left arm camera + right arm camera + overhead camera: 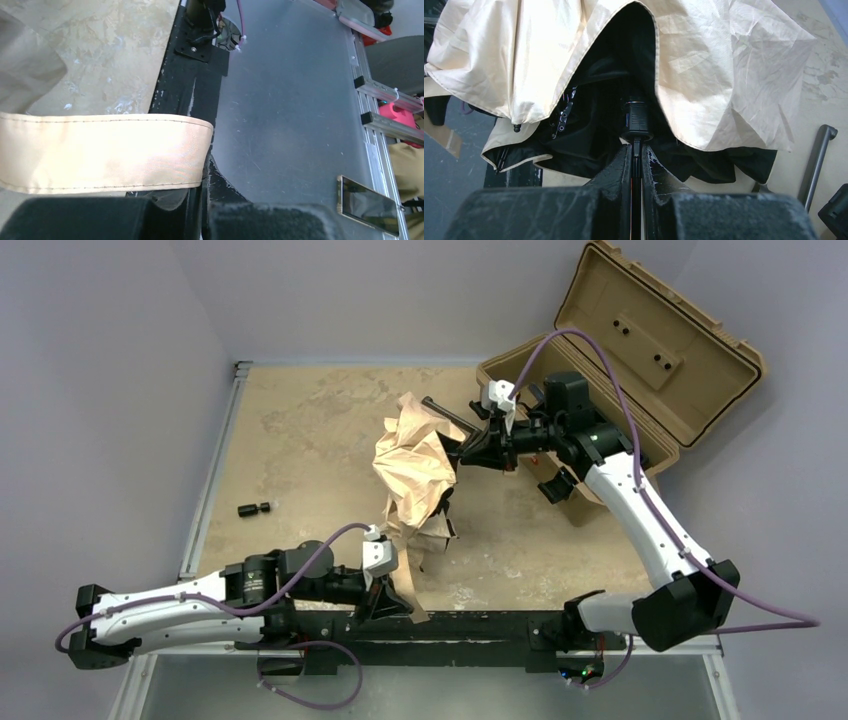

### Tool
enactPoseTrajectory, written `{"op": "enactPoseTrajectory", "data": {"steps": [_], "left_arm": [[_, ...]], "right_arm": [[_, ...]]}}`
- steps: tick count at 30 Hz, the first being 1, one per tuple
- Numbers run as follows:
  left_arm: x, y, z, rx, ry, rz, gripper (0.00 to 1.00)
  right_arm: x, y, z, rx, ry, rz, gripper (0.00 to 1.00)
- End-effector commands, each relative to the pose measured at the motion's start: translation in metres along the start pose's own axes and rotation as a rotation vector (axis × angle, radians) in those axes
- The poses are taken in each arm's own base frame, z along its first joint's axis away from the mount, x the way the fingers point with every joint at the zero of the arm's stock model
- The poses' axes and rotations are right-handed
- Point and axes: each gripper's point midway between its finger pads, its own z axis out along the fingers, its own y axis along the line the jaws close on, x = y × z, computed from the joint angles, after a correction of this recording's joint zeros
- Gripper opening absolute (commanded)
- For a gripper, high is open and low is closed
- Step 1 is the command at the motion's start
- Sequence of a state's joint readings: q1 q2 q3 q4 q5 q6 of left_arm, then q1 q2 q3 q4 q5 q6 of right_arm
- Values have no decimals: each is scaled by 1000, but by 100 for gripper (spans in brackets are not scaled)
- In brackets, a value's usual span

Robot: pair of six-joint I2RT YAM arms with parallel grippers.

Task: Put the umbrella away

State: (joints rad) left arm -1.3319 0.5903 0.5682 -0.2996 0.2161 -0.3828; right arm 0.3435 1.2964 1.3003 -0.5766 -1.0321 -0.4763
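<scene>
- Grey walls (100, 390) close on the left, far and right of a mottled sandy tabletop (300, 440); metal rail (212, 475) along its left edge, black base bar (470, 625) along the near edge.
- Mid-tabletop: umbrella (415, 470), beige canopy crumpled and half collapsed, stretched from beside the far-right case down to the near edge.
- Right tool (638, 150) clamped on the umbrella's thin black shaft just below a black collar (638, 117), fingers pressed together, canopy draped over and ahead.
- Left tool (205, 172) at the near edge, pinched onto a stitched beige tie strap (100, 152), strap lying flat toward the left in the wrist view.
- Far-right corner: tan hard case (510, 365), lid (660, 340) open and tilted back toward the wall, right arm's wrist over the open body.
- Dark metal bar (445, 410) between canopy top and case, just beside both.
- Left of the umbrella: open stretch of tabletop, with a small black cylinder (254, 508) near the left rail, well apart from the canopy.
</scene>
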Motion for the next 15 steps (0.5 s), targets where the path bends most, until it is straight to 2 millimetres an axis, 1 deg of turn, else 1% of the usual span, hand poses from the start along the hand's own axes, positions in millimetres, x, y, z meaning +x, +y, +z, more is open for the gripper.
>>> {"op": "enactPoseTrajectory", "data": {"steps": [1, 7, 10, 11, 12, 13, 15], "left_arm": [[4, -11, -4, 49, 17, -40, 0], [30, 29, -13, -150, 37, -75, 0], [41, 53, -17, -254, 56, -36, 0], [45, 57, -16, -263, 64, -7, 0], [46, 60, -14, -266, 67, 15, 0], [43, 65, -13, -289, 56, 31, 0], [38, 69, -9, -286, 42, 86, 0]], "right_arm": [[-21, 1, -4, -10, -52, -107, 0], [-28, 15, -12, -31, -63, -160, 0], [-33, 23, -15, -62, -73, -189, 0], [-33, 26, -16, -75, -70, -193, 0], [-32, 27, -17, -83, -61, -191, 0], [-34, 30, -17, -101, -63, -195, 0], [-36, 35, -17, -128, -64, -194, 0]]}}
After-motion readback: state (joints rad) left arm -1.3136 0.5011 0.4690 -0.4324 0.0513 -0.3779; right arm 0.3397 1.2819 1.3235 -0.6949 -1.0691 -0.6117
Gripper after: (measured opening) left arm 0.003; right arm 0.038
